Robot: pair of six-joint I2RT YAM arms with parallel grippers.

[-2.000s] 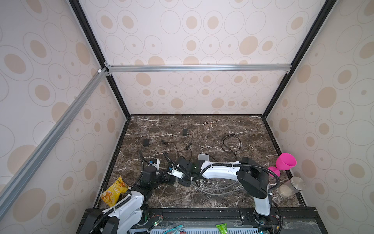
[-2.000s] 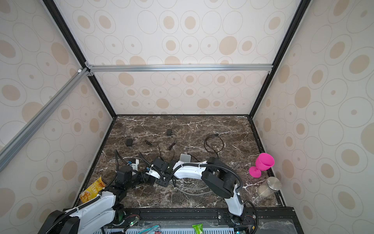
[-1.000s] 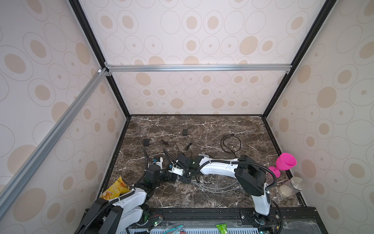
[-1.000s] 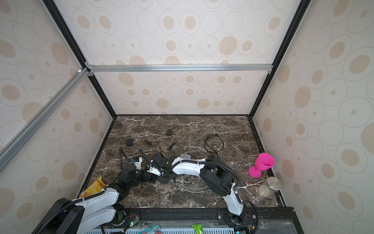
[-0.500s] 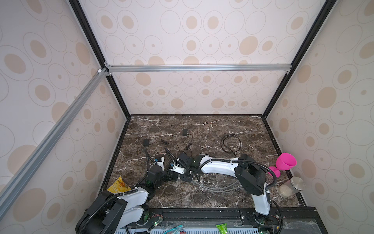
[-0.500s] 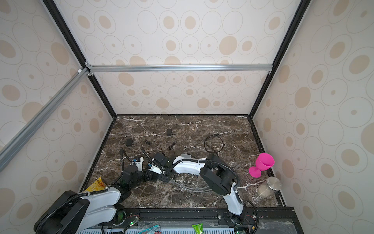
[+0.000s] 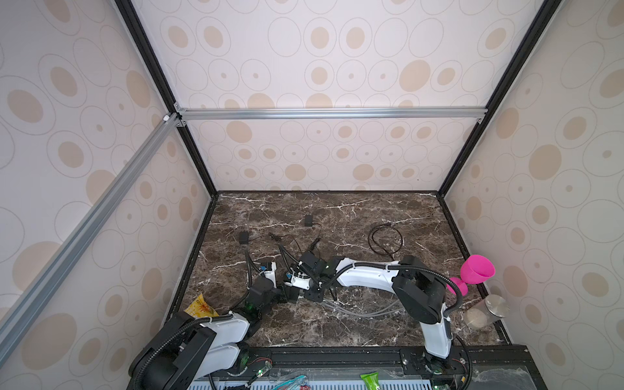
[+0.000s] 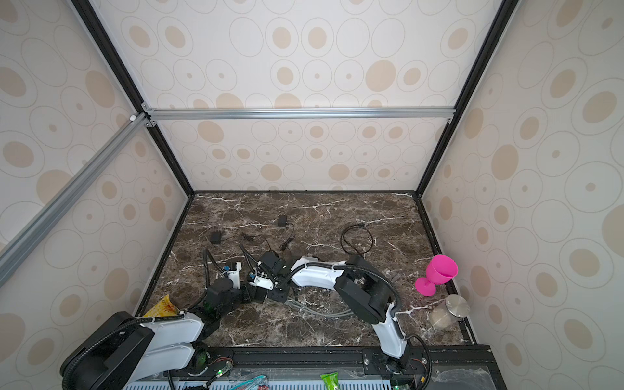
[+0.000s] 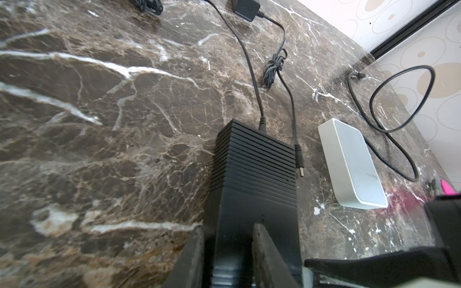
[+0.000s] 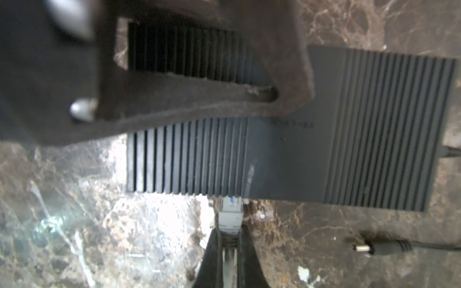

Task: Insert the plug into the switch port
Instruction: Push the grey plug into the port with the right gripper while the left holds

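the left gripper [image 9: 225, 251] stands partly open, its two dark fingers [image 9: 264, 254] laid on the near end of the black ribbed switch [image 9: 254, 159], whose surface shows in the gap between them; nothing else is between the jaws. the right gripper [image 10: 229, 251] is closed tight on the grey plug [image 10: 230, 219], one finger on each side of its body. the plug's clear tip meets the long side edge of the switch, and whether it has entered a port cannot be told. in both top views the two grippers meet over the switch [image 7: 314, 295] at the lower middle of the frame, left of centre, on the brown marble tabletop [image 9: 99, 124]. a short line of raised writing [image 10: 291, 124] sits on the switch's smooth middle band, too blurred to read. a black barrel connector [image 9: 298, 159] lies loose just beside the switch, and a second lead runs into the switch's far end. a white box [image 9: 354, 167] lies flat a little past the connector, apart from the switch. farther back, in a top view, a black cable loop [image 7: 370, 240] lies right of centre, and two small black adapters [image 7: 308, 221] [image 7: 243, 237] sit toward the back wall. a pink goblet [image 7: 477, 270] stands at the right edge of the tabletop.
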